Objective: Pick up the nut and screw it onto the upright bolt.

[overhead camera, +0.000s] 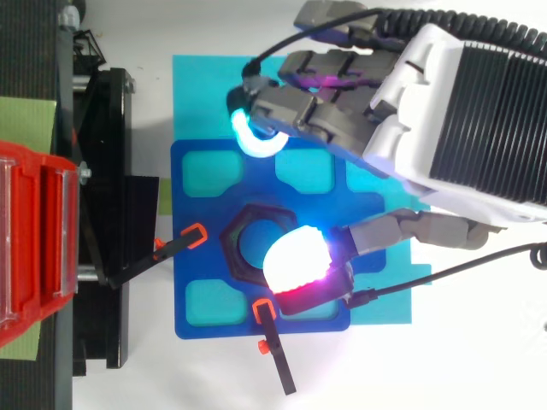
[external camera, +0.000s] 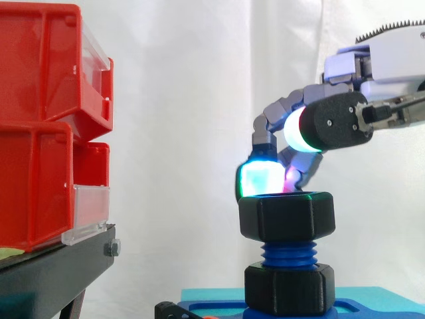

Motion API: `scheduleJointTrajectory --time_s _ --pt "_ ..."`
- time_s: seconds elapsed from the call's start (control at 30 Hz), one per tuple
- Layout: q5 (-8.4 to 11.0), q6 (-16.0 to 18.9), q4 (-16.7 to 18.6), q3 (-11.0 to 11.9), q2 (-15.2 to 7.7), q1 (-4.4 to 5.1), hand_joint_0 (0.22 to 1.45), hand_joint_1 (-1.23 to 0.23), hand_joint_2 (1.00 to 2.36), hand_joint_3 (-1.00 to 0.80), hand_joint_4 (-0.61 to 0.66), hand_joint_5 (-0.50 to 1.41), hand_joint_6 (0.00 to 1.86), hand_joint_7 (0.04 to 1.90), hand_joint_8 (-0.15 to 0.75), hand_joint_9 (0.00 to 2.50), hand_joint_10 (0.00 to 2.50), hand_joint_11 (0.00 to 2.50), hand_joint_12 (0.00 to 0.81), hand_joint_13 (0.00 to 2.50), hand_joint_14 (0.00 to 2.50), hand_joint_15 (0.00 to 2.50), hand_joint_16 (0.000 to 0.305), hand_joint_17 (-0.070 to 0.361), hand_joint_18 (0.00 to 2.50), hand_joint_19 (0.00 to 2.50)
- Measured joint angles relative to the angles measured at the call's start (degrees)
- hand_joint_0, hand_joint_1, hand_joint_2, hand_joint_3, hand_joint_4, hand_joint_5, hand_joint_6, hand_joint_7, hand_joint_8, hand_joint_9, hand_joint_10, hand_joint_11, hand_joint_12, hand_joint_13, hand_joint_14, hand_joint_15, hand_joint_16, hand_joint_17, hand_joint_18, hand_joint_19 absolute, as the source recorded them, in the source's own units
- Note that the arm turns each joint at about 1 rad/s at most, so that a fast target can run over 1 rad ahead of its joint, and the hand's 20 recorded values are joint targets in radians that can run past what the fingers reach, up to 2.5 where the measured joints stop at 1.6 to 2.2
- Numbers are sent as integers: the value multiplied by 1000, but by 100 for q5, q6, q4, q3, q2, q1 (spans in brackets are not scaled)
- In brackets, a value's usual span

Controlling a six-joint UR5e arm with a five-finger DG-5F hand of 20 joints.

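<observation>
White curtain (external camera: 192,80) behind. Stacked red plastic bins (external camera: 40,133) with clear front lips sit at left on a black metal stand (external camera: 46,272). The grey-and-white robot hand (overhead camera: 461,102) comes in from the right and hangs above and to the right of the nut, with only the thumb tip over it. The fingers neither grip the nut nor rest on it. A flat cyan mat (overhead camera: 205,94) lies on the white tabletop (overhead camera: 427,367). A dark blue plastic fixture plate (overhead camera: 201,316) with rounded cut-outs lies on the mat. A black hexagonal base collar (external camera: 289,289) stands on the plate, with the blue threaded upright bolt (external camera: 287,254) rising from it. The black hexagonal nut (external camera: 287,216) sits level on the bolt's top, with bare threads between it and the collar. Two black clamps with orange tips (overhead camera: 192,236) touch the plate's left and front edges.
</observation>
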Motion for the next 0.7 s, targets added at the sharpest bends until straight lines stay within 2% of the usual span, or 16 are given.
scheduleJointTrajectory --time_s 0.13,0.27,0.4,0.57,0.7 --pt "-56 -43 -219 159 1 -27 477 -221 1000 -500 196 -135 502 683 227 686 0 0 263 606 0 0 33 74 307 0" --pt "-78 -119 -329 216 -2 -47 471 -214 1000 -500 203 -125 502 678 220 631 0 0 276 502 0 0 31 70 168 0" --pt "-98 -165 -167 224 -10 -32 467 -208 1000 -500 210 -113 502 667 202 537 0 0 289 357 0 0 30 68 0 0" --pt "-169 -160 199 225 -15 48 461 -201 1000 -500 209 -107 502 662 188 430 0 0 296 279 0 0 32 72 0 0" --pt "-168 -123 278 227 -17 116 458 -195 1000 -500 203 -102 502 668 187 385 0 0 302 253 0 0 33 74 0 0"
